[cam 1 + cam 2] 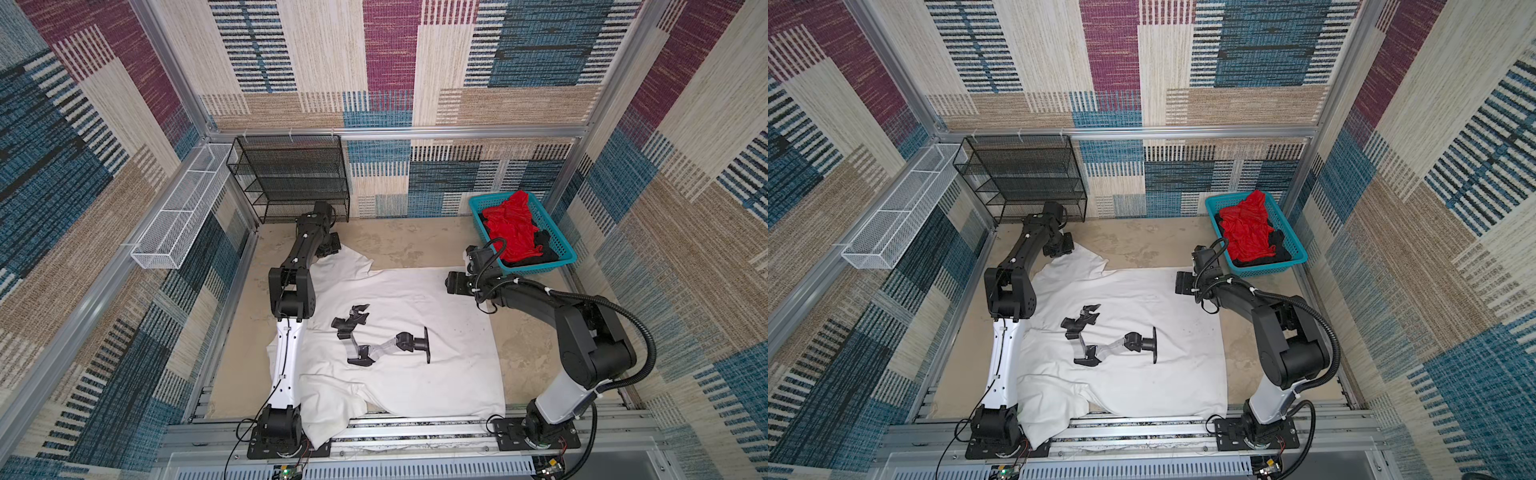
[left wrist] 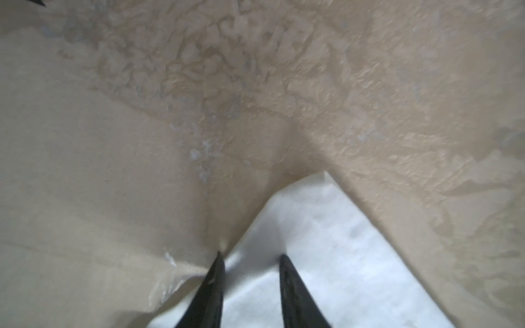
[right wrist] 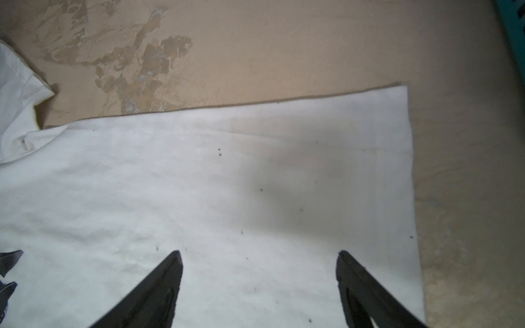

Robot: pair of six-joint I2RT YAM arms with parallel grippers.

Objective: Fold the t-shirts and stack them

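**Table** [image 1: 415, 245]: tan and bare along its far strip.

**White shirt** [image 1: 415, 332]: spread flat on the table with the print up. Its long axis runs across both top views, with the collar end toward the left arm and the hem toward the right arm. The far side edge links the far sleeve [image 1: 349, 259] to the far hem corner [image 1: 478, 270]. The next fold probably turns on this edge.

**Basket** [image 1: 561, 245]: at the far right, just beside the hem corner. It holds the red shirt [image 1: 511, 228] crumpled on the black shirt [image 1: 544, 245]. Neither is folded.

**Right gripper** [image 1: 457, 284]: hangs over the shirt by the far hem corner and is the nearer arm to it. In the wrist view its jaws [image 3: 260, 255] stand wide apart and hold nothing. The corner [image 3: 406, 88] lies ahead of the tips, not between them.

**Left gripper** [image 1: 330, 247]: low at the far sleeve and the nearer arm to it. In the wrist view the jaws [image 2: 251, 257] stand narrowly apart, astride the white sleeve tip [image 2: 321, 181]. The tip points away from them. Whether any cloth is pinched cannot be told.
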